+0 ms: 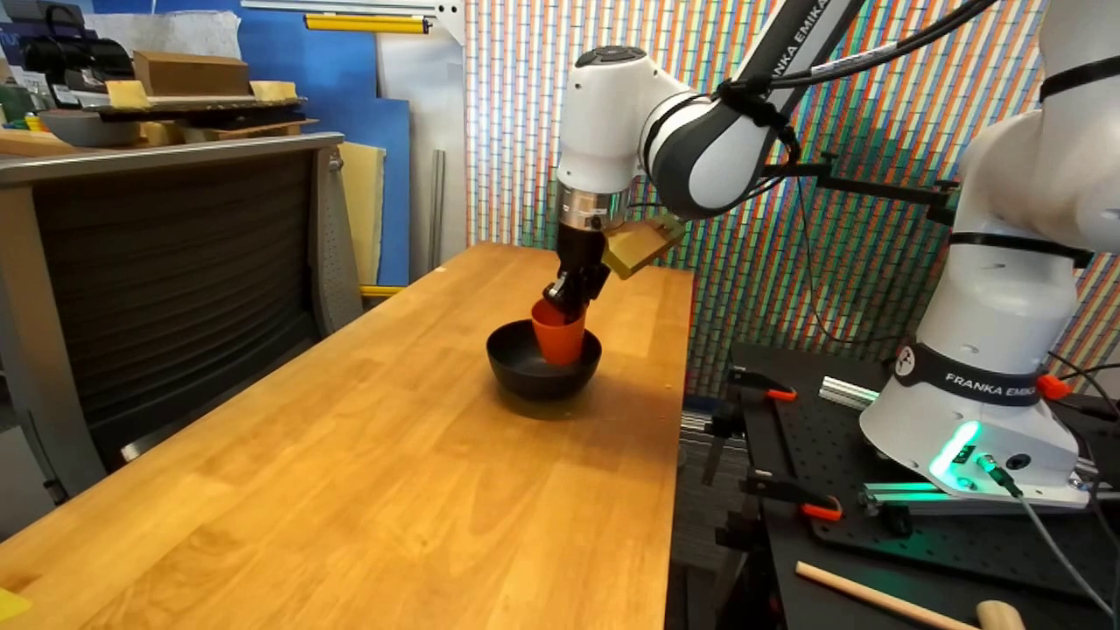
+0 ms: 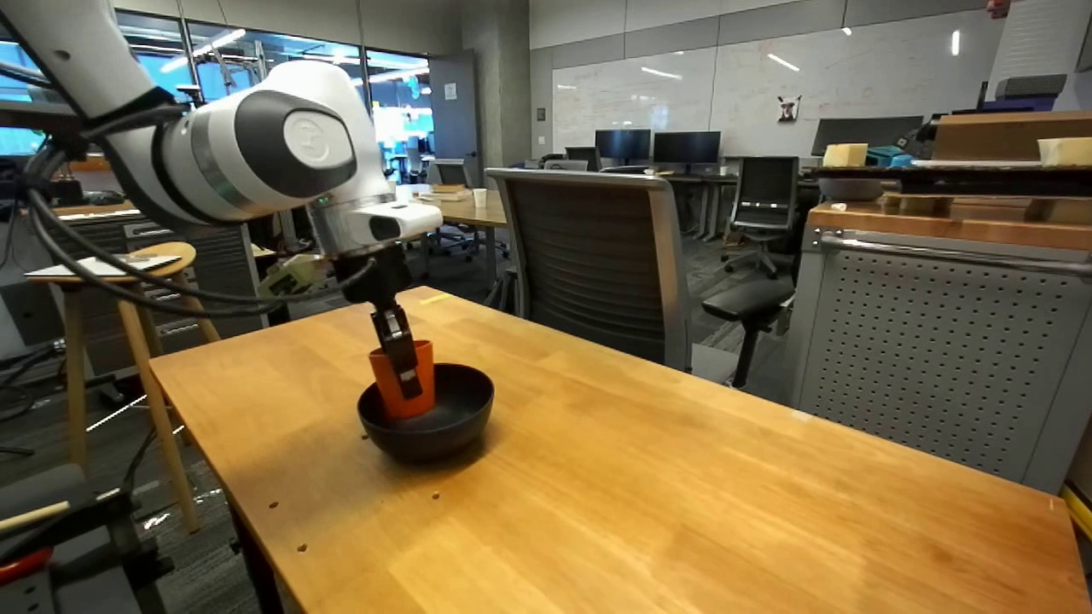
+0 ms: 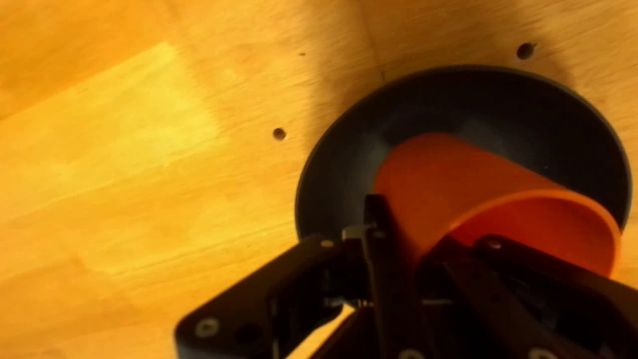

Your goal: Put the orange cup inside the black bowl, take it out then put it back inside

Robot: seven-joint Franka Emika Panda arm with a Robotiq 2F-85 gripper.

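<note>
The orange cup [image 1: 560, 343] stands slightly tilted inside the black bowl [image 1: 532, 385] on the wooden table. Both exterior views show the cup [image 2: 426, 375] rising above the rim of the bowl [image 2: 444, 439]. My gripper [image 1: 570, 308] points down at the cup's near wall. In the wrist view my gripper [image 3: 416, 249] has one finger outside the wall of the cup [image 3: 448, 174] and the other inside it, shut on the wall. The inner fingertip is hidden in the cup. The cup's base sits over the floor of the bowl [image 3: 498, 99]; whether it touches cannot be told.
The wooden table [image 1: 394, 490] extends around the bowl. An office chair [image 2: 589, 264] stands along one long side. The robot's black mounting table [image 1: 840, 437] stands on the opposite side. A wooden stool [image 2: 162, 264] is beyond the table's end.
</note>
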